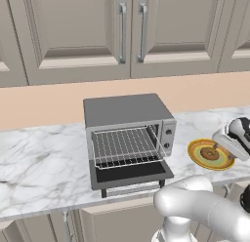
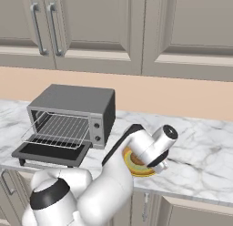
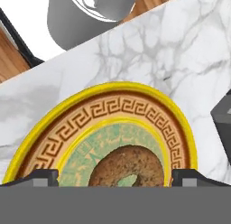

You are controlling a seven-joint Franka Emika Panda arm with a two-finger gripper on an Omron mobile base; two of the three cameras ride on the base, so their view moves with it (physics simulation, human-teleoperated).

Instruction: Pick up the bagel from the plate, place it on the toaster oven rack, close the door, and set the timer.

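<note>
Room: beige cabinets up top, a peach wall strip below them, and a white marble tabletop running across.
Oven: the grey toaster oven sits on the tabletop at the left of the action, knobs on its right panel.
Door: the door is dropped fully open, lying flat out toward the tabletop's front edge.
Rack: the rack is pulled partway out over the open door, bare wire.
Plate: just right of the oven, apart from it, the plate rests flat on the marble.
Bagel: and there's the bagel, lying on the plate's centre, hole facing up.
Pincer: the pincer hangs right above the plate; in the hand view its two tips stand wide apart, one on each side of the bagel, released and gripping nothing.
Arm: it arcs up from the base and bends down over the plate.
</note>
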